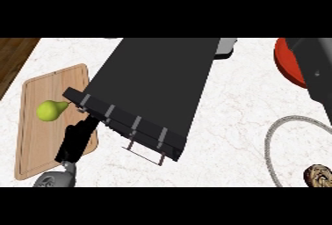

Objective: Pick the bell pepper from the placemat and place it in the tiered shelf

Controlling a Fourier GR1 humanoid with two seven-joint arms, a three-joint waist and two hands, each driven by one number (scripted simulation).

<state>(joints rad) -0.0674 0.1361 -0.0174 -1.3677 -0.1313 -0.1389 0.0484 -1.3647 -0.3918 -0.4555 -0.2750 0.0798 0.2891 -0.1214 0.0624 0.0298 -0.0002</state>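
Note:
The black tiered shelf fills the middle of the head view, tilted, with metal rails along its lower edge. A red rounded thing at the upper right looks like a plate or pan. A dark shape that looks like my right hand covers its right side, and I cannot see how the fingers stand. A grey oval outline at the right looks like the placemat's edge. My left hand lies at the lower left with straight fingers, open and holding nothing, beside the shelf's lower corner.
A wooden cutting board lies at the left with a green pear on it. A brown patterned object sits at the lower right. A grey thing shows behind the shelf. The counter's left edge meets dark wood.

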